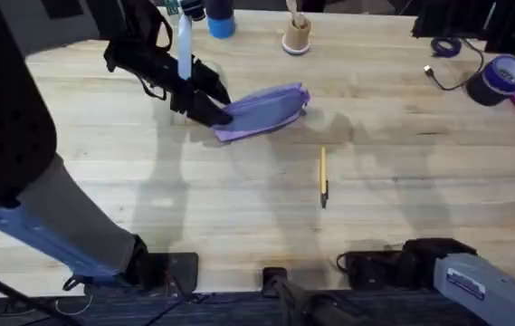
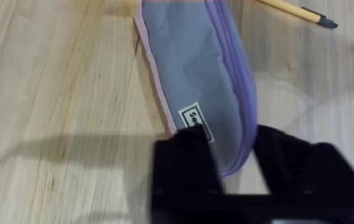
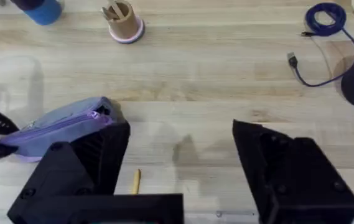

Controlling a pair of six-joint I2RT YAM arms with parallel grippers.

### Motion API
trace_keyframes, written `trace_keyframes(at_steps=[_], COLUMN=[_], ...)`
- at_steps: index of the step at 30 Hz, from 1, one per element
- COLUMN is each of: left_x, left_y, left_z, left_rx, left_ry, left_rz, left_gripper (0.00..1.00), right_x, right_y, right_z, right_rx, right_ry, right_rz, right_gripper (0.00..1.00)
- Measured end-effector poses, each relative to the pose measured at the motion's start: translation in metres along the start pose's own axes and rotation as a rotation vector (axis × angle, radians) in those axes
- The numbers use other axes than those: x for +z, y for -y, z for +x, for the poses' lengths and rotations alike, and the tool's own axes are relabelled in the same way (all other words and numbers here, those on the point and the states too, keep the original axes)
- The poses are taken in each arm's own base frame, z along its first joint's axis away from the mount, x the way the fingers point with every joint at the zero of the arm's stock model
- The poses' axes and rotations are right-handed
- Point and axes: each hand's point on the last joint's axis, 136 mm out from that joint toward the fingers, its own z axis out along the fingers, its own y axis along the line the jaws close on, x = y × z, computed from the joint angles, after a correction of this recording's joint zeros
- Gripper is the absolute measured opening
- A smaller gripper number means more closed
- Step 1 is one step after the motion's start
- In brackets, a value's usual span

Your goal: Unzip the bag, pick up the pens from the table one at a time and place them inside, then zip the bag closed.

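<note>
The lavender bag lies on the table left of centre, its zipper looking closed. My left gripper is at the bag's left end. In the left wrist view its black fingers are closing around that end of the bag. A yellow-orange pen with a dark tip lies alone on the wood in front of the bag, to its right; it also shows as the pen. My right gripper hangs open high over the table's back right, with the pen and the bag to its left.
At the back stand a blue cup and a small wooden holder on a pink base. A purple cable and a dark tape roll lie at the back right. Bare wood spreads around the pen.
</note>
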Motion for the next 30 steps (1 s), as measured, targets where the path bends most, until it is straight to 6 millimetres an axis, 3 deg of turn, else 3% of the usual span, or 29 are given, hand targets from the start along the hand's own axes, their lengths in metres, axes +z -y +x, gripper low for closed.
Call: trace_keyframes(at_steps=[3,5,14,20,25,30], left_x=[0.000,0.000,0.000,0.000,0.000,0.000], left_y=[0.000,-0.002,-0.001,-0.001,-0.001,-0.001], left_z=[0.000,0.000,0.000,0.000,0.000,0.000], left_rx=[0.002,0.008,0.008,0.007,0.007,0.007], left_ry=[0.000,-0.001,-0.002,-0.002,-0.002,-0.002], left_rz=[-0.001,-0.006,-0.004,-0.004,-0.004,-0.004], left_gripper=[0.177,0.059,0.044,0.044,0.044,0.044], right_x=[0.000,0.000,0.000,0.004,0.018,0.033], right_y=[0.000,0.000,-0.004,-0.032,-0.054,-0.067], right_z=[0.000,0.000,0.001,0.015,0.041,0.050], right_rx=[0.000,0.000,-0.003,-0.128,-0.231,-0.298], right_ry=[0.000,0.000,-0.005,-0.069,-0.195,-0.243], right_rz=[0.000,0.000,-0.022,-0.192,-0.355,-0.458], right_gripper=[0.996,0.996,0.996,0.996,0.996,0.996])
